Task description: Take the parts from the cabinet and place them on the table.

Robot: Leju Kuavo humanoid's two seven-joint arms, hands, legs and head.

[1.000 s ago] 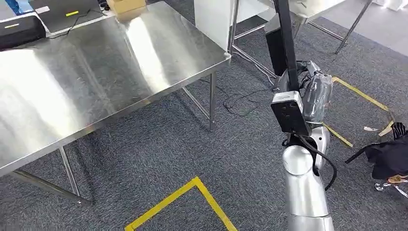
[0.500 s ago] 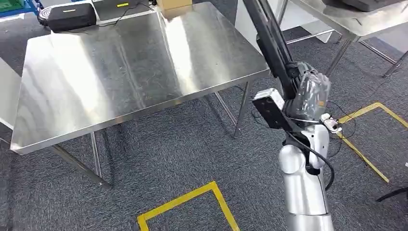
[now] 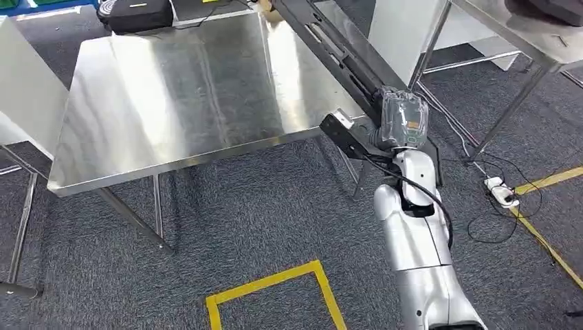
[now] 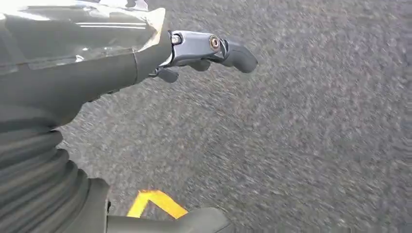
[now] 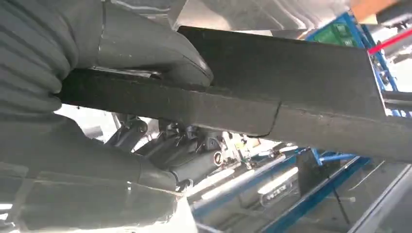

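My right hand (image 3: 402, 118), wrapped in clear plastic, grips a long black bar-shaped part (image 3: 335, 48). The part slants up and away over the right corner of the steel table (image 3: 172, 96). Its short near end (image 3: 342, 130) sticks out below the hand at the table's front edge. In the right wrist view the thumb (image 5: 145, 48) presses on the flat black part (image 5: 291, 82). My left hand (image 4: 204, 48) hangs over grey carpet with fingers apart and nothing in it.
A black case (image 3: 134, 14) lies at the table's far edge. A second steel table (image 3: 509, 41) and a white panel (image 3: 399, 27) stand to the right. A power strip with cables (image 3: 500, 192) and yellow tape lines (image 3: 275, 285) are on the carpet. A white surface (image 3: 24, 89) is at the left.
The whole picture has shifted as the camera turned; the table now lies more central. The right hand still holds the part, which now reaches over the table's corner.
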